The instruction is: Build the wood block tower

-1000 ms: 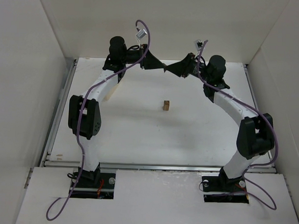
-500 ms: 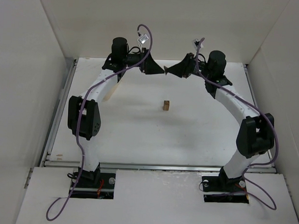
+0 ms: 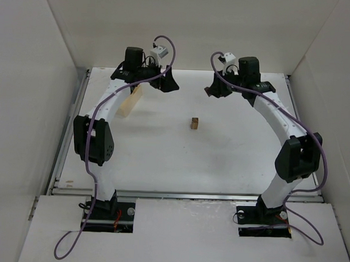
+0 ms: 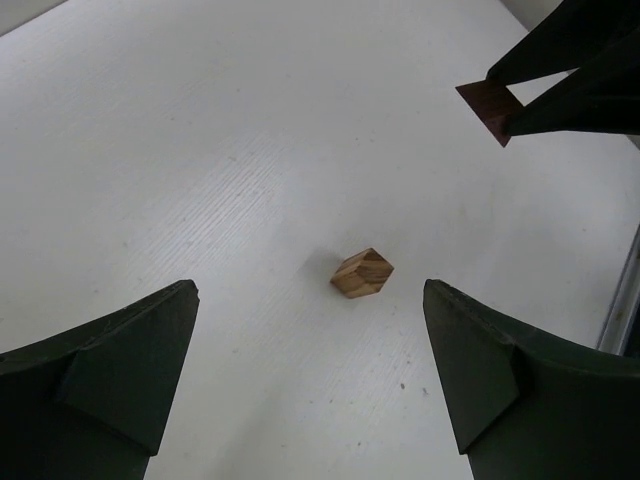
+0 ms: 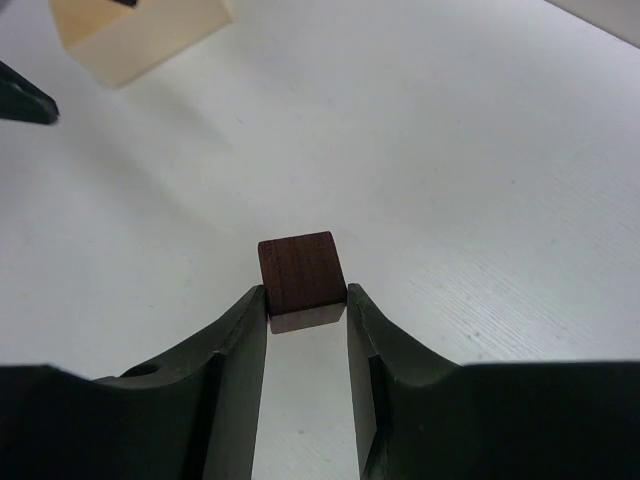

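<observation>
A light tan cube (image 3: 194,123) (image 4: 362,273) lies alone on the white table, mid-field. My right gripper (image 3: 210,91) (image 5: 306,295) is shut on a dark reddish-brown cube (image 5: 300,275) (image 4: 489,108), held at its fingertips above the table, right of and beyond the tan cube. Hovering at the back, left of the tan cube, my left gripper (image 3: 168,85) (image 4: 310,290) is open with nothing between its fingers. In the left wrist view the tan cube sits on the table ahead of those open jaws.
A larger pale wooden oblong box (image 3: 130,100) (image 5: 140,30) lies at the back left beside the left arm. White walls enclose the table on three sides. A metal rail (image 3: 184,194) runs along the near edge.
The two grippers met tip to tip at the back centre a second ago. They have drawn apart, the left jaws have opened, and the dark cube stays in the right gripper.
</observation>
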